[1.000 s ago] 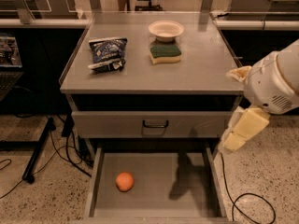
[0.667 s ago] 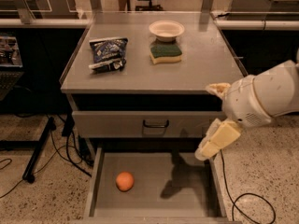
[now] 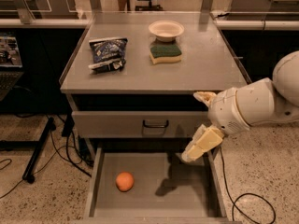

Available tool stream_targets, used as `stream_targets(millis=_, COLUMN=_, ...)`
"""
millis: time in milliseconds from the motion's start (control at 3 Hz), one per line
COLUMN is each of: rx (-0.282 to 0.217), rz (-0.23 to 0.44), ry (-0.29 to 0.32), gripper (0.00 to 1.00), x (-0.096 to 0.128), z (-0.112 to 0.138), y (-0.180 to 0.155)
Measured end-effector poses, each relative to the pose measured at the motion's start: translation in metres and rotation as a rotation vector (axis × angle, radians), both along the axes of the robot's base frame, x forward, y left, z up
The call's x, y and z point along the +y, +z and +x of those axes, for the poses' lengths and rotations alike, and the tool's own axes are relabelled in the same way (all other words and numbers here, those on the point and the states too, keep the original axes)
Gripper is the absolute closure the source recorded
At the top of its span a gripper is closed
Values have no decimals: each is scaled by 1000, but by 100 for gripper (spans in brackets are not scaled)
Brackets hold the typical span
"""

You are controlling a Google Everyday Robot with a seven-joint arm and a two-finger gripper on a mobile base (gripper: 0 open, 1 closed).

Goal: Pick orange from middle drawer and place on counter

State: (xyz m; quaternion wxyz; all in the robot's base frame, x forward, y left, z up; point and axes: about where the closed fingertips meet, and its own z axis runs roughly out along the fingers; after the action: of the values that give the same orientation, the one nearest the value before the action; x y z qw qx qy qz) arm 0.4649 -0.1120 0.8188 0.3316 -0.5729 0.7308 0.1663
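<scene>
Under the front right corner of the counter (image 3: 201, 64), the gripper (image 3: 194, 125) hangs with jaws wide apart and empty, ready to grab. The orange (image 3: 124, 181) sits untouched in the pulled-out middle drawer (image 3: 154, 205), below the front edge, toward the left.

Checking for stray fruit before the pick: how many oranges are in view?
1. The orange lies left on the open drawer floor; none on the counter. The gripper hangs over that drawer's right side. The shut drawer above could hide more.
</scene>
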Motion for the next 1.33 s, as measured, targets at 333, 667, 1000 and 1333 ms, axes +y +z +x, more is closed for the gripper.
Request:
stream_targets(millis=333, rx=37, rz=61, ry=-48, gripper=0, x=-1, z=-12, y=-37)
stream_targets(millis=667, rx=110, rz=125, ry=-96, gripper=0, x=8, z=-28, y=-108)
stream_targets(millis=1000, rx=159, rz=158, ry=-113, gripper=0, x=19, z=-39, y=-168)
stream_targets(millis=1333, rx=195, rz=175, ry=-118, gripper=0, x=32, z=-40, y=-211)
